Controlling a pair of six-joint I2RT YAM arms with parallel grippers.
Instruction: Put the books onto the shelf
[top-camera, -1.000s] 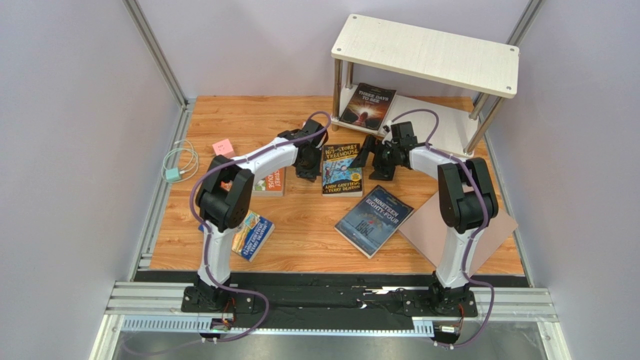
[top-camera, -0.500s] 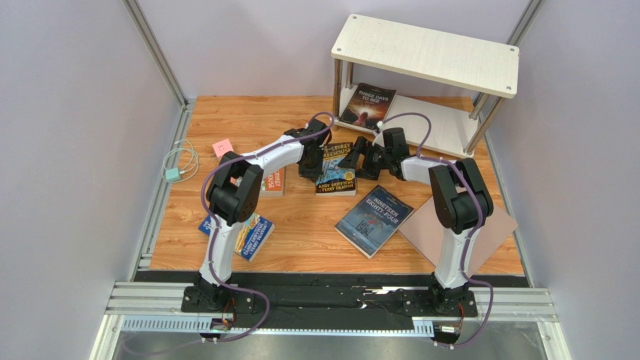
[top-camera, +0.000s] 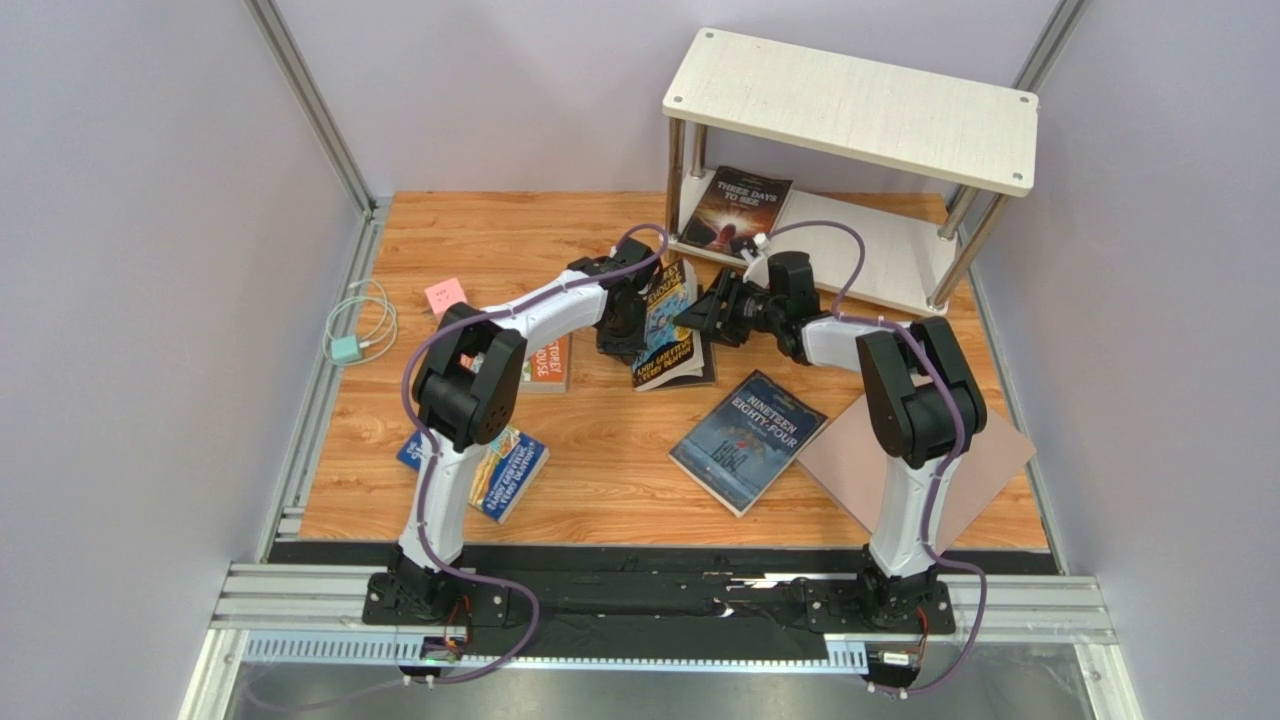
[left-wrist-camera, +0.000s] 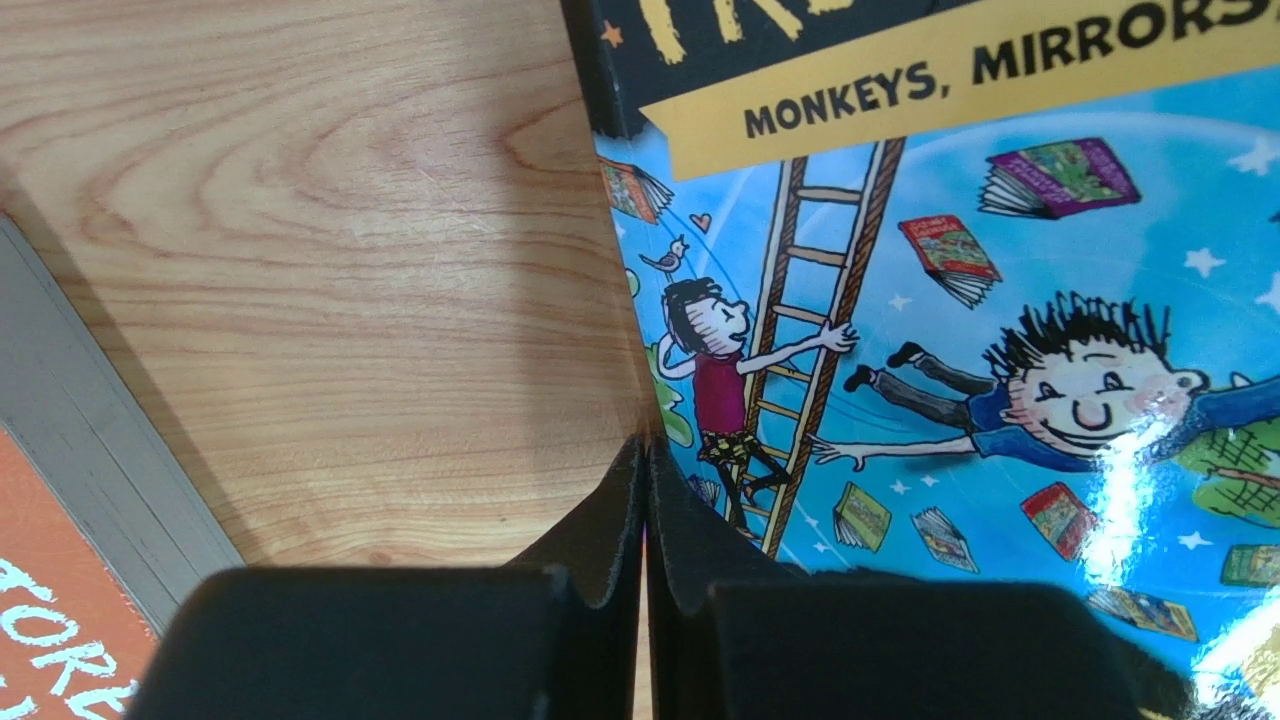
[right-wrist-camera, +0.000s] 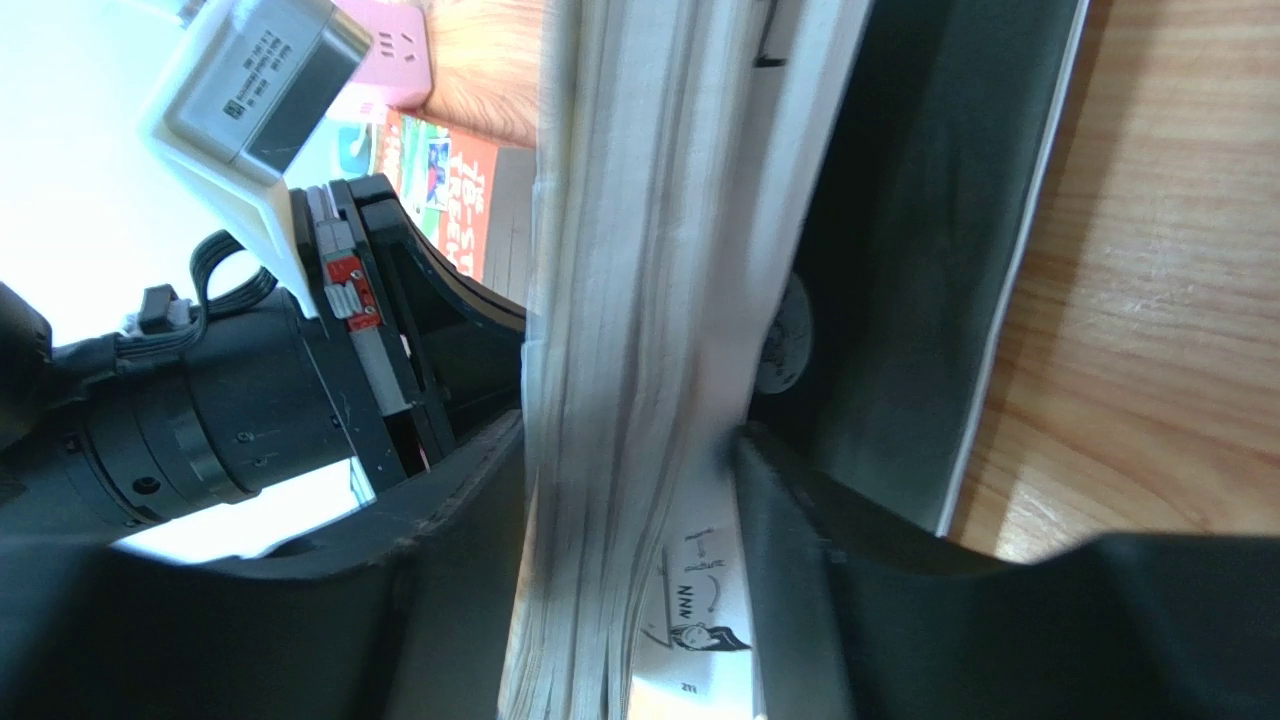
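Blue cartoon-cover Treehouse paperback (top-camera: 666, 323): its page edge is pinched by the black right gripper (top-camera: 703, 315), tipping it off the wood-grain tabletop (top-camera: 451, 240) against the left gripper (top-camera: 619, 323), fingers closed as a backstop, near the whitish two-tier shelf (top-camera: 857, 105) it is bound for.

We log a white-shelled, black-jointed left arm (top-camera: 431, 507) and matching right arm (top-camera: 906, 518); looping purple cables (top-camera: 812, 227); matte black fingers (left-wrist-camera: 589, 563), lower frame.

Blue cartoon bk (left-wrist-camera: 977, 375) cover: "MONKEYS, MIRRORS"
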